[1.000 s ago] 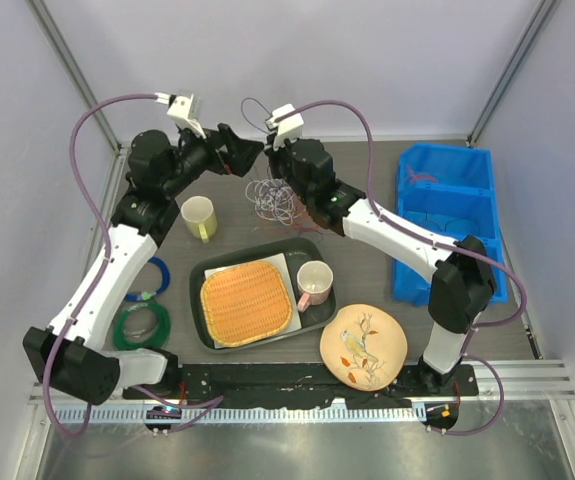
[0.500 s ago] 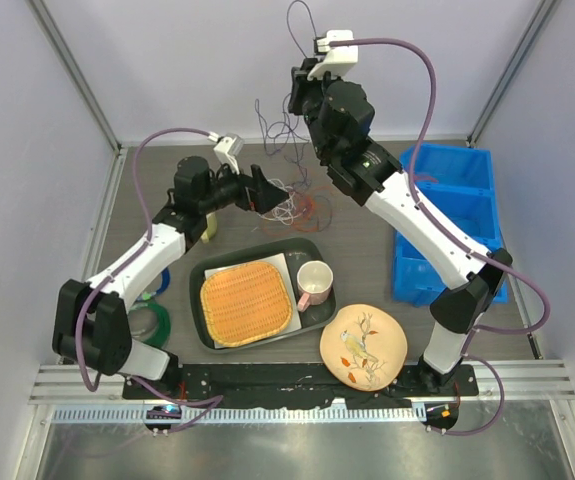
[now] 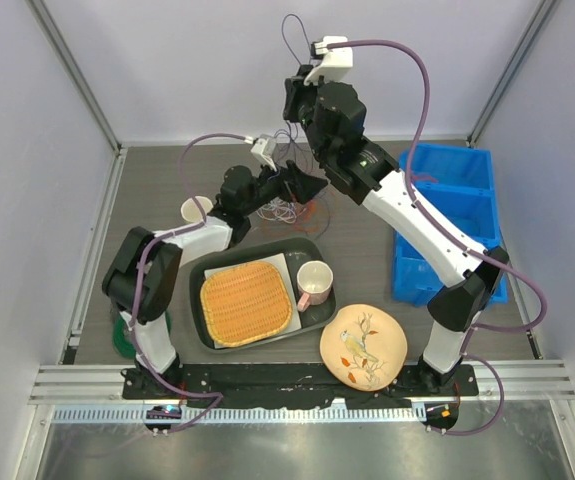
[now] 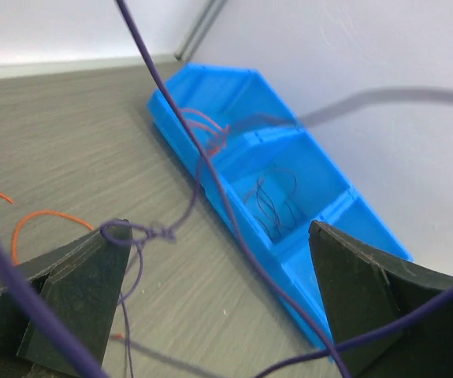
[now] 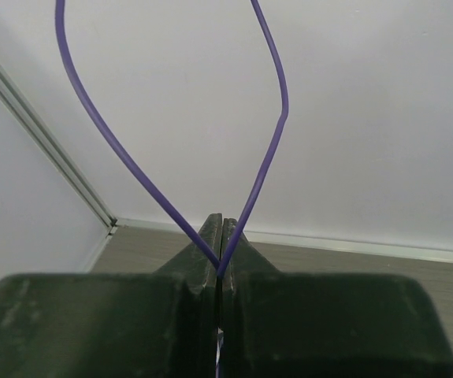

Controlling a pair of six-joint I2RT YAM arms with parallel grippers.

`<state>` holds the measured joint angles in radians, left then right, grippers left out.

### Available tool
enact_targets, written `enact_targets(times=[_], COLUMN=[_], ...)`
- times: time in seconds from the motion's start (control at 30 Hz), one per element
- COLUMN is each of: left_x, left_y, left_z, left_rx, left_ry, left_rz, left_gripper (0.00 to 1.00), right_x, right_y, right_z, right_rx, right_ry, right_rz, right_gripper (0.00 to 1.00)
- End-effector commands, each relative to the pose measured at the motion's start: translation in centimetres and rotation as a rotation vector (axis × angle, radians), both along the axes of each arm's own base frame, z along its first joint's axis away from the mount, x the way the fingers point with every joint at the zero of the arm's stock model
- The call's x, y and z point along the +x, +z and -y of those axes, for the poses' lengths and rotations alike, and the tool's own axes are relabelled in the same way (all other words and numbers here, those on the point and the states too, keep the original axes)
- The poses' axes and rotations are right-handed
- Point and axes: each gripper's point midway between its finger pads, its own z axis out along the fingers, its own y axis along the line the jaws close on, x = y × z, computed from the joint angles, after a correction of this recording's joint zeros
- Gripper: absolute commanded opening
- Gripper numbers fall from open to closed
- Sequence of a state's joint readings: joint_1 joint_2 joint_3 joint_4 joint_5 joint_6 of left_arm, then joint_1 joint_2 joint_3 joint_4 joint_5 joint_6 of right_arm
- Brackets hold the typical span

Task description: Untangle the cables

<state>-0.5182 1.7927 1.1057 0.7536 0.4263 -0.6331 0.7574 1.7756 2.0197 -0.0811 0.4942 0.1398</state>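
Locate the right claw (image 5: 220,236) high at the upper centre of the top view, pinched fully closed on a purple cable (image 5: 267,161). See the strand leave the closed tips in a V, both legs rising. Read the height as purposeful: probably tensioning one strand clear of the bunch to expose its crossings.

Locate the left claw (image 4: 218,264) just below, at the centre of the top view, spread to full width and gripping nothing. Note purple strands passing between its fingers, with a small knot (image 4: 135,231) beside the finger (image 4: 76,293) at lower left of the wrist frame. Judge this as positioning to catch the strand near the knot.

Find the other cables (image 3: 285,208) bunched loosely on the counter (image 3: 157,180), directly under the left claw, in red-orange, white and purple.

Count as follows:
- one blue bin (image 3: 445,150), with a red-orange strand in one compartment and dark strands in the next
- two mugs: yellow mug (image 3: 197,210) on the counter, pink-and-white mug (image 3: 314,283) in the tray (image 3: 199,275)
- one woven mat (image 3: 245,302)
- one plate (image 3: 364,346)
- one green tape ring (image 3: 120,337), mostly hidden

Treat any cable count as uncertain: perhaps four or five strands, too fine to separate.
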Motion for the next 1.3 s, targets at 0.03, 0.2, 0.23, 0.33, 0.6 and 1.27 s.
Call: enact_targets(times=[0.03, 0.2, 0.23, 0.33, 0.6, 1.27], left_x=[3.4, 4.7, 4.9, 5.0, 2.8, 4.8], left_y=[8.3, 8.0, 7.8, 7.3, 2.0, -3.6], left_z=[-0.9, -0.1, 0.0, -0.2, -4.5, -15.0], left_rx=[-0.228, -0.21, -0.205, -0.171, -0.017, 0.294], left_ry=[0.143, 0.168, 0.172, 0.186, 0.326, 0.658], left_rz=[0.186, 0.203, 0.202, 0.192, 0.124, -0.122], left_gripper=[1.0, 0.99, 0.95, 0.43, 0.0, 0.0], right_x=[-1.2, -1.8, -2.0, -2.1, 2.7, -3.3], right_y=[3.5, 4.3, 4.5, 4.8, 3.2, -0.6], right_z=[-0.1, -0.4, -0.3, 0.2, 8.5, 43.3], right_rx=[0.117, 0.137, 0.139, 0.121, 0.064, 0.034], right_ry=[0.047, 0.089, 0.09, 0.076, -0.224, -0.94], right_rz=[0.055, 0.06, 0.064, 0.075, 0.052, -0.02], right_gripper=[0.01, 0.01, 0.01, 0.01, 0.01, 0.01])
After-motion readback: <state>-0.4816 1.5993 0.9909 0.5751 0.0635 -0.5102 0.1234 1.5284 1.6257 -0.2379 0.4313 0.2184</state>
